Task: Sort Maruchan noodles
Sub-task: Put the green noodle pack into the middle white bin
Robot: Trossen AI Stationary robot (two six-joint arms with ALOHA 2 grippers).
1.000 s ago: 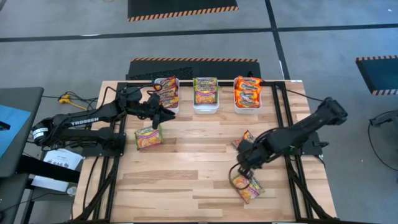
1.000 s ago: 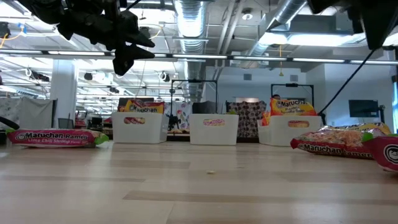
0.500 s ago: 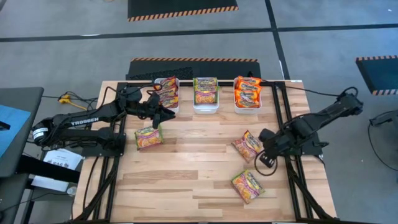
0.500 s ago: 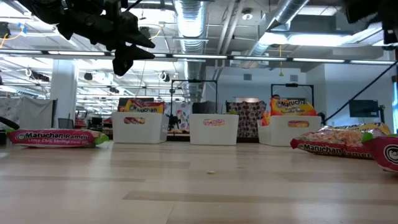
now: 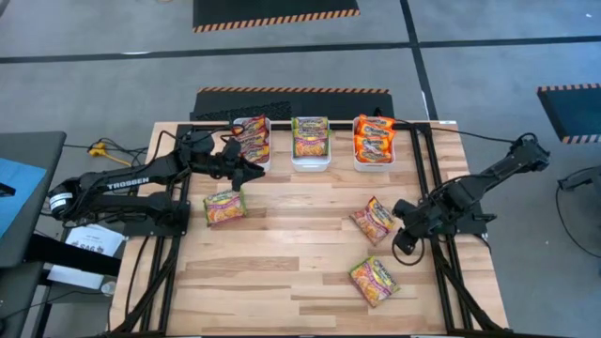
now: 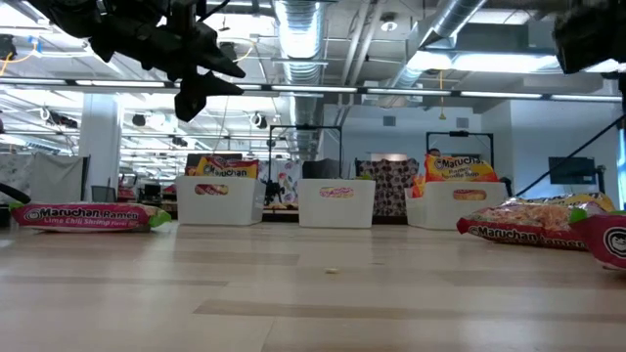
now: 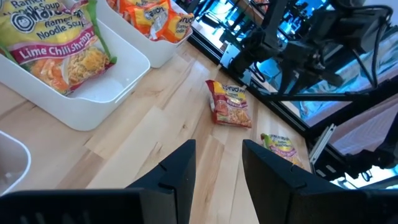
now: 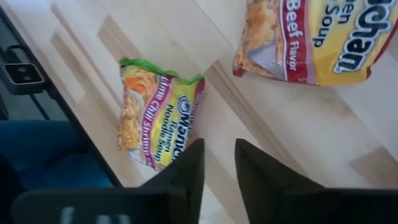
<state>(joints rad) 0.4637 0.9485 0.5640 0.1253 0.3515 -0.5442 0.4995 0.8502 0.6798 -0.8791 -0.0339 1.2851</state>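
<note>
Wooden slatted table (image 5: 282, 272) on grey floor, high view: three white bins (image 5: 311, 156) in a row at far edge, each holding sorted packets; three loose Maruchan noodles packets remain: one lime-edged (image 5: 224, 207) below left gripper (image 5: 252, 173), one red-edged (image 5: 375, 219) beside right gripper (image 5: 406, 242), one green-edged (image 5: 375, 280) nearer front edge.
Low view: bins across middle distance; packets lying flat at both sides; arms dark overhead.
Left wrist view: fingers (image 7: 177, 177) parted, nothing between.
Right wrist view: fingers (image 8: 186, 168) apart with a narrow gap, empty; beef packet and lime-chili packet on boards ahead.
Risk: flat crinkly packets may slip from a pinch or shift on contact; mis-sorting if edging colour is misread.
</note>
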